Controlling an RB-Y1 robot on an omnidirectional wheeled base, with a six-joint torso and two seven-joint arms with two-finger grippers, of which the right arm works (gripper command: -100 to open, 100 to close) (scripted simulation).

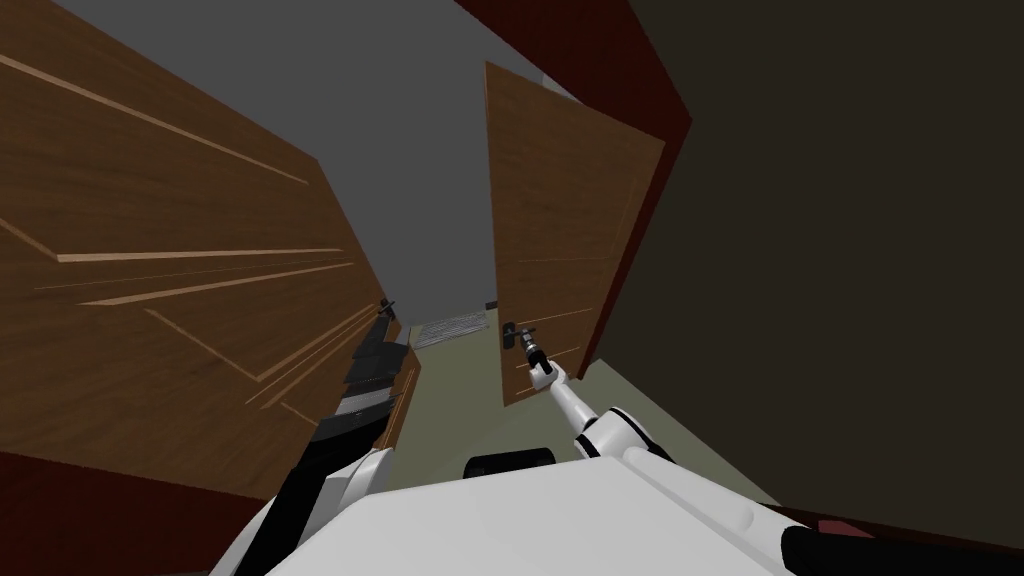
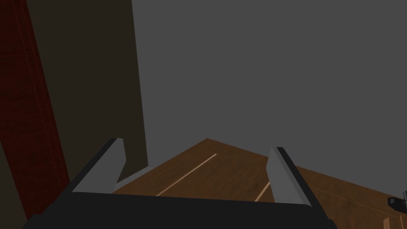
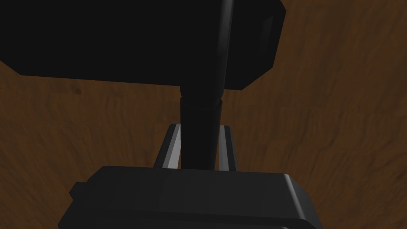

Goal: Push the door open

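The right pincer is clamped tight on the dark handle of the brown door, standing ajar straight ahead, while the left pincer gapes wide, holding nothing.

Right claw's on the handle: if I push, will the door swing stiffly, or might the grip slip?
The door looks a rigid wood slab, already ajar: probably swings as one piece. The handle, a smooth dark bar in the right claw, may slip.

No legible text, labels or signs
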